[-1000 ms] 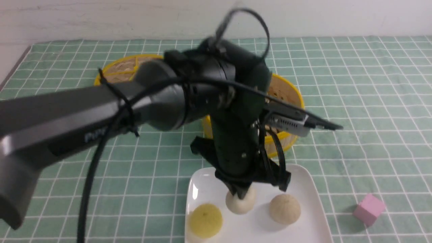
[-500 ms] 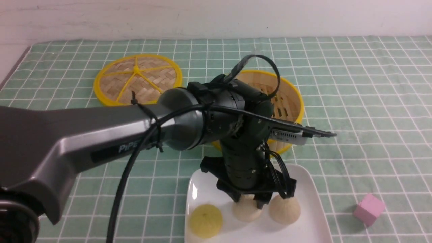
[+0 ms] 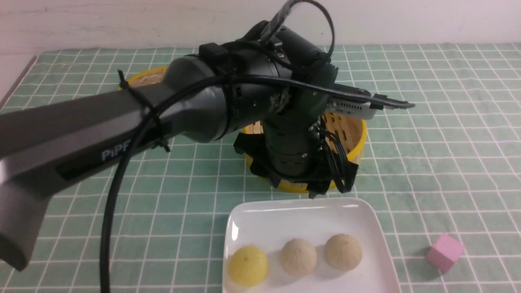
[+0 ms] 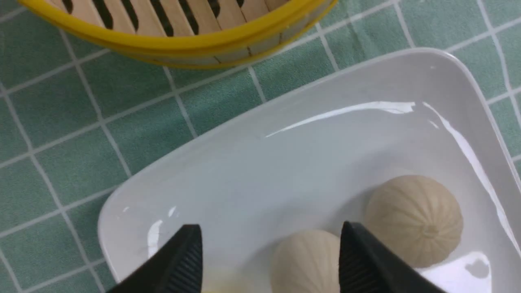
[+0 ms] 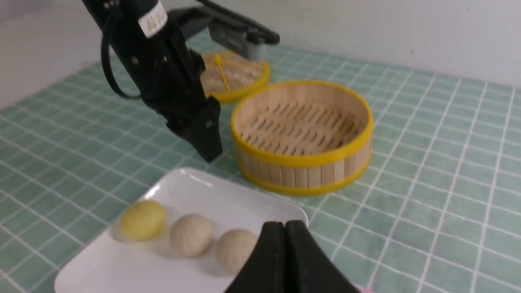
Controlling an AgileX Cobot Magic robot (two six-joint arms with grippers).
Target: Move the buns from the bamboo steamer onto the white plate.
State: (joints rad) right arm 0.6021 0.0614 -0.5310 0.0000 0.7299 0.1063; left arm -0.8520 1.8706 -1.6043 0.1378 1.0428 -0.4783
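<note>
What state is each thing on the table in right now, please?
bamboo steamer: empty, uncovered.
woven lid: off, lying flat on cloth.
white plate: holding three buns.
left gripper: open, empty.
right gripper: shut, empty.
pink cube: resting on cloth.

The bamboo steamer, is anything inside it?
Nothing shows inside the bamboo steamer: the right wrist view gives only bare slats. Its near wall hides a strip of floor. Three buns sit on the white plate.

buns [image 3: 298,257] in row on plate [image 3: 301,219], steamer [image 3: 353,131] behind
</note>
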